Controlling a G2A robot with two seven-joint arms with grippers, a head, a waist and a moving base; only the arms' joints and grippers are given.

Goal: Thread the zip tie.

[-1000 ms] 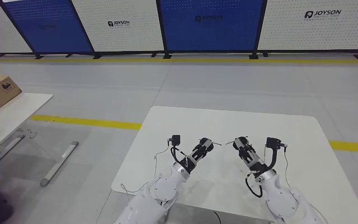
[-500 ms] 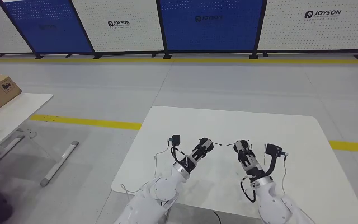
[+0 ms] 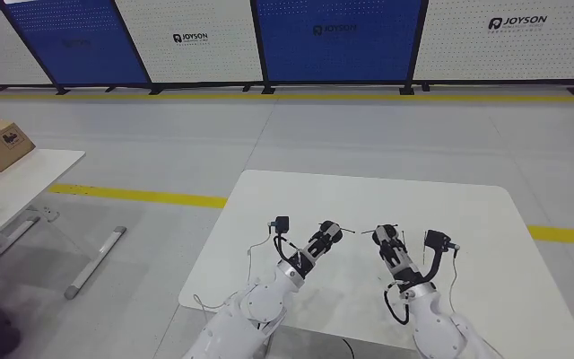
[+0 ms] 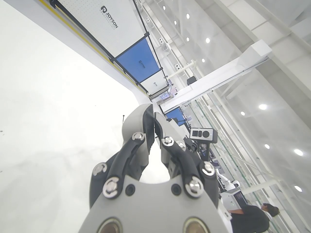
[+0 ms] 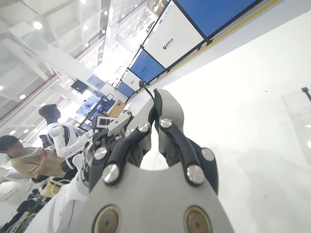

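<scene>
The thin black plastic zip tie [image 5: 146,88] is only partly seen. In the right wrist view its small square head and a short curved length of strap rise past the tips of the right gripper [image 5: 155,96]. The rest is buried between the pads. That gripper is closed tight on the strap, with no gap between its fingers. A second short black stub [image 5: 305,91] shows over the white table top and is cut off by the frame border; it cannot be determined whether it belongs to the same tie. The left gripper [image 4: 153,113] is closed to a hairline slit. A small black piece [image 4: 123,118] shows just beside one finger and is partly covered by it. From above, a fine dark strand [image 3: 348,231] projects from this gripper toward the right one, ending short of it. Whether the pads actually pinch that strand cannot be told, as the fingers hide the contact. Both grippers are held above the near part of the white rectangular table [image 3: 430,193], close together but apart. Beyond the table run blue and white perforated partition panels [image 3: 341,40] and a yellow floor line [image 3: 134,194]. Off to the left stand a second white table [image 3: 40,170], carrying a brown cardboard box [image 3: 11,142] cut by the frame, and a grey bar [image 3: 94,262] lying on the floor.
</scene>
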